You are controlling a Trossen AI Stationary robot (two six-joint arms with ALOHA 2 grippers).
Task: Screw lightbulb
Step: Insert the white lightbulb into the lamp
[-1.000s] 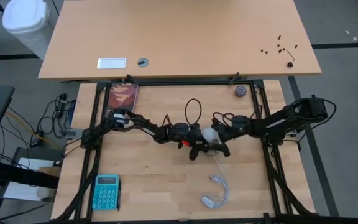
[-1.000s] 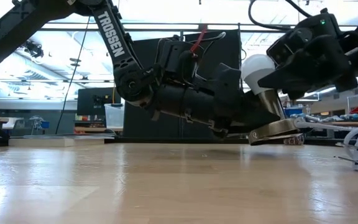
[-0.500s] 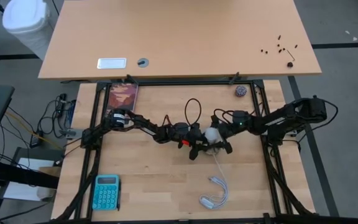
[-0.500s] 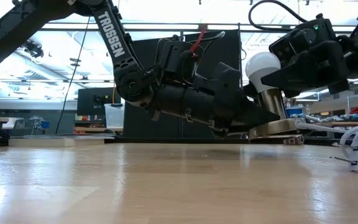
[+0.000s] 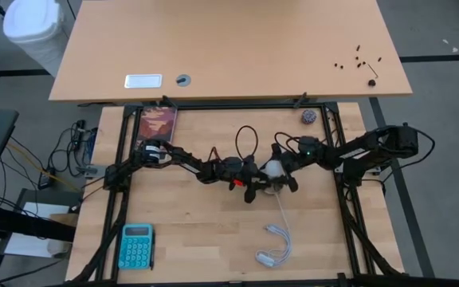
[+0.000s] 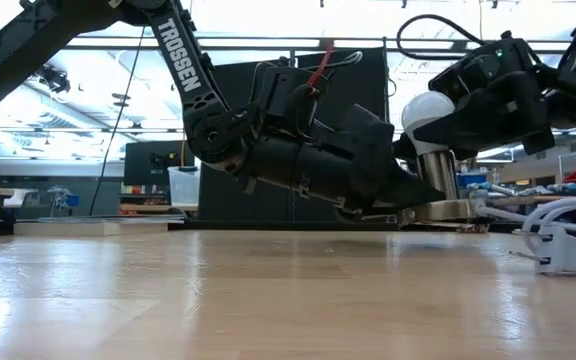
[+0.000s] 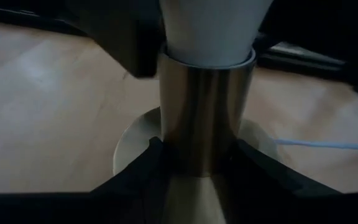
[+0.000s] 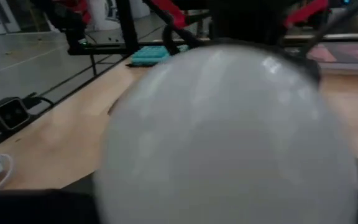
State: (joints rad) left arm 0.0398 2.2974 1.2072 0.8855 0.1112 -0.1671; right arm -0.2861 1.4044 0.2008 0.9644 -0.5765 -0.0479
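Note:
The lightbulb is white with a round dome and stands upright in a brass-grey socket at the table's middle. A white cable runs from the socket toward the near edge. My left gripper reaches in from the table's left and is shut on the socket. My right gripper comes from the table's right and is closing on the lightbulb. The bulb's dome fills the right wrist view. My left gripper pinches the socket's barrel low down, just above its flared base disc, between its two fingers. The fingers lie about level, coming from the table's left. The socket stands upright, its disc a little above the tabletop. My right gripper has the lightbulb's dome between its two fingers, one on each side. It comes about level from the table's right. The bulb stands upright with its lower end in the socket. The dome itself hides the exact places of contact.
The cable ends in a white coil and plug near the front edge. A teal calculator lies at the near left, a book at the far left, and a small dark ball at the far right. Black frame rails border the table.
My right gripper has swung toward the table's far edge around the bulb and rolled at the wrist. The bulb and socket, tilted a second ago, now stand upright with the base disc level. The cable's plug end has slid a little along the table.

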